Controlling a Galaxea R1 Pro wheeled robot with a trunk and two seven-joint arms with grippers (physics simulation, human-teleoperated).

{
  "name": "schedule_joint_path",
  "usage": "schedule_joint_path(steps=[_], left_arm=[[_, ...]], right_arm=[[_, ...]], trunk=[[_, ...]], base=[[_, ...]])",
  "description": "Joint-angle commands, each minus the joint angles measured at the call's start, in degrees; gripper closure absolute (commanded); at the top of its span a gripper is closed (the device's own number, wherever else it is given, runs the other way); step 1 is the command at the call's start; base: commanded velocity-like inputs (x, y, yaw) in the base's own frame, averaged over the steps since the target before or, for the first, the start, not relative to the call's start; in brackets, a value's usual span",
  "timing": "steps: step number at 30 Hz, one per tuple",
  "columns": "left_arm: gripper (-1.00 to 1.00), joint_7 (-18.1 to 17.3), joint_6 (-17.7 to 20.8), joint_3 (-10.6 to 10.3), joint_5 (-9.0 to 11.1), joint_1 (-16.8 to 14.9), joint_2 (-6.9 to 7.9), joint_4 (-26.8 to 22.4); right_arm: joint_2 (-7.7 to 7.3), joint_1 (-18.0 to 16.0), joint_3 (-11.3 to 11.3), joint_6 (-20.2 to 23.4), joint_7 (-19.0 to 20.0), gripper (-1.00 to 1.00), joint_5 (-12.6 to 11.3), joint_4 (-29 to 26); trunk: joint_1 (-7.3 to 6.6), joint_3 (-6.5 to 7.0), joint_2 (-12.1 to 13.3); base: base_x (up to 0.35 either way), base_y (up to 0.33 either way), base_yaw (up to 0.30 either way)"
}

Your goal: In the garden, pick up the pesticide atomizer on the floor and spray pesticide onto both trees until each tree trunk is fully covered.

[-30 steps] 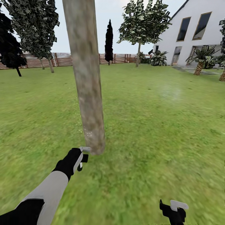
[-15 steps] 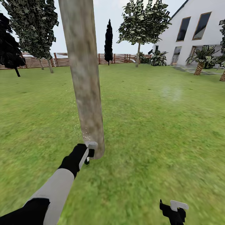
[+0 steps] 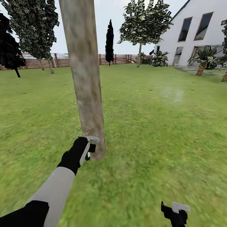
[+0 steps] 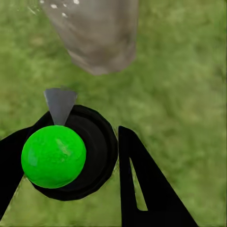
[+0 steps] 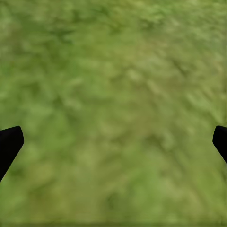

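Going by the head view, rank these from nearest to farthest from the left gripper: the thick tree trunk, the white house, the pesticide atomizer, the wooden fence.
1. Pesticide atomizer: held in the left gripper.
2. Tree trunk: just ahead of the gripper, beside its fingers.
3. Wooden fence and white house: both far across the lawn, too close to call.

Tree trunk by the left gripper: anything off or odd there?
Nothing damaged. The tree trunk stands slightly tilted in the head view, with pale specks low on it near the left gripper, which holds the pesticide atomizer aimed at the trunk's base.
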Motion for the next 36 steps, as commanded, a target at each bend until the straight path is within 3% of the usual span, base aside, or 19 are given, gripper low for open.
schedule_joint_path(steps=[1, 3, 5, 7, 8, 9, 11, 13, 17, 18, 23, 25, 27, 29, 30, 32, 34, 36], left_arm=[[1.00, -0.10, 0.80, -0.02, 0.25, 0.07, 0.49, -1.76], [1.00, -0.82, 1.79, 0.11, 0.38, 0.32, 4.51, -3.71], [1.00, -4.24, 1.90, -0.06, 0.32, 0.48, 6.31, -3.97], [1.00, -5.19, 1.87, -0.32, 0.27, 0.49, 5.81, -4.09], [1.00, -5.42, 1.84, -0.45, 0.16, 0.43, 3.68, -4.47], [1.00, -5.49, 1.84, -0.53, 0.15, 0.29, 2.65, -4.84], [1.00, -5.52, 1.89, -0.51, 0.08, 0.06, 2.14, -5.29], [1.00, -5.53, 2.53, -0.24, -0.06, -0.11, 2.78, -5.59], [1.00, -5.66, 4.23, 0.02, 0.22, -0.16, 7.00, -7.42], [1.00, -5.69, 4.39, -0.18, 0.24, -0.09, 6.90, -7.86], [1.00, -5.62, 4.47, -0.56, 0.01, -0.45, 1.35, -8.12], [1.00, -5.60, 4.69, -0.65, -0.07, -0.45, 0.92, -8.12], [1.00, -5.61, 4.82, -0.40, -0.32, -0.35, 1.56, -8.12], [1.00, -5.66, 4.90, -0.02, 0.11, -0.32, 6.56, -8.08], [1.00, -5.69, 4.90, -0.09, 0.24, -0.24, 7.34, -8.09], [1.00, -5.70, 4.89, -0.40, 0.25, -0.20, 6.60, -8.11], [1.00, -5.63, 4.91, -0.68, -0.02, -0.45, 1.83, -8.17], [1.00, -5.62, 5.00, -2.22, 0.00, -0.54, 0.30, -9.11]], right_arm=[[0.00, -0.01, 0.03, 0.00, 0.00, -1.00, 0.00, 0.00], [0.01, -0.02, 0.02, 0.00, 0.00, -1.00, 0.00, 0.00], [0.01, -0.02, 0.02, 0.00, 0.00, -1.00, 0.00, 0.02], [0.01, 0.00, 0.02, 0.00, 0.00, -1.00, 0.00, 0.02], [0.01, -0.02, 0.02, 0.00, 0.00, -1.00, 0.00, 0.02], [0.01, -0.02, 0.03, 0.00, 0.00, -1.00, 0.00, 0.01], [0.01, -0.02, 0.01, 0.00, 0.00, -1.00, 0.00, 0.00], [0.01, 0.00, 0.00, 0.00, 0.00, -1.00, 0.00, 0.00], [0.01, 0.00, 0.05, 0.00, 0.00, -1.00, 0.00, 0.03], [0.01, 0.00, 0.04, 0.00, 0.00, -1.00, 0.00, 0.02], [0.01, -0.01, 0.03, 0.00, 0.00, -1.00, 0.00, 0.03], [0.01, -0.01, 0.06, 0.00, 0.00, -1.00, 0.00, 0.01], [0.01, -0.01, 0.05, 0.00, 0.00, -1.00, 0.00, 0.02], [0.01, 0.00, 0.04, 0.00, 0.00, -1.00, 0.00, 0.05], [0.01, 0.00, 0.04, 0.00, 0.00, -1.00, 0.00, 0.03], [0.01, -0.01, 0.06, 0.00, 0.00, -1.00, 0.00, 0.02], [0.01, -0.02, 0.04, 0.00, 0.00, -1.00, 0.00, 0.04], [0.01, -0.01, 0.04, 0.00, 0.00, -1.00, 0.00, 0.04]], trunk=[[0.00, 0.00, 0.00], [0.00, 0.00, 0.00], [0.00, 0.00, 0.00], [0.00, 0.00, 0.00], [0.00, 0.00, 0.00], [0.00, 0.00, 0.00], [0.00, 0.00, 0.00], [0.00, 0.00, 0.00], [0.00, 0.00, 0.00], [0.00, 0.00, 0.00], [0.00, 0.00, 0.00], [0.00, 0.00, 0.00], [0.00, 0.00, 0.00], [0.00, 0.00, 0.00], [0.00, 0.00, 0.00], [0.00, 0.00, 0.00], [0.00, 0.00, 0.00], [0.00, 0.00, 0.00]], base=[[0.000, 0.000, 0.000], [0.000, 0.000, 0.000], [0.000, 0.000, 0.000], [-0.020, -0.004, 0.000], [-0.221, -0.095, 0.000], [-0.254, -0.130, 0.000], [-0.099, -0.053, 0.000], [-0.023, -0.012, 0.000], [-0.002, -0.001, 0.000], [0.000, 0.000, 0.000], [0.000, 0.000, 0.000], [0.000, 0.000, 0.000], [0.000, 0.000, 0.000], [0.000, 0.000, 0.000], [0.000, 0.000, 0.000], [0.000, 0.000, 0.000], [0.000, 0.000, 0.000], [0.000, 0.000, 0.000]])
